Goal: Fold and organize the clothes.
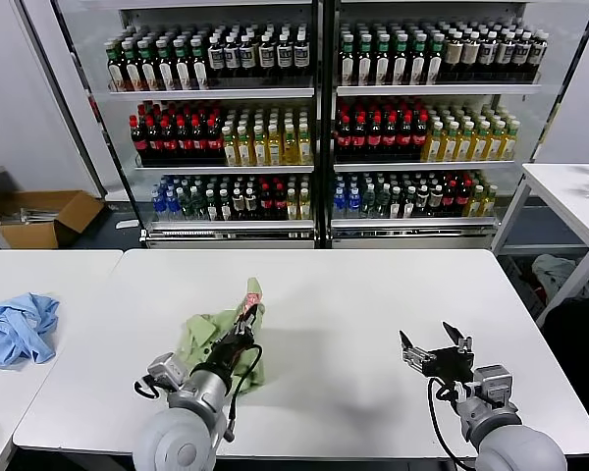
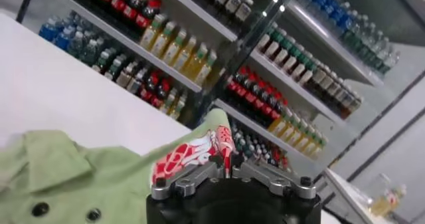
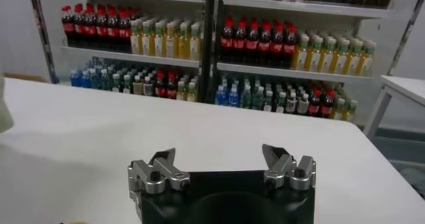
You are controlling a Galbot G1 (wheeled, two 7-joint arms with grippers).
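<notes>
- A white table (image 1: 353, 294) fills the lower half of the head view; behind it, across the top of the frame, stand glass-fronted shelves of bottled drinks (image 1: 314, 118).
- The light green shirt (image 1: 201, 339) lies crumpled on the table, left of centre in the lower part of the frame — one part of it is lifted into a small peak above the heap.
- The left end effector (image 1: 243, 319) sits at that peak, its fingers pressed together on a fold of the shirt; the left wrist view shows the red-and-white checkered print (image 2: 196, 153) pinched right at the fingertips, with green cloth and dark buttons (image 2: 40, 209) in the lower left of that frame.
- The right end effector (image 1: 437, 345) is at the lower right of the head view, above bare table, well apart from the shirt, its fingers spread wide and holding nothing.
- A light blue garment (image 1: 18, 329) lies bunched on a separate table at the left edge.
- A cardboard box (image 1: 44, 218) sits on the floor at the far left, beside the shelves.
</notes>
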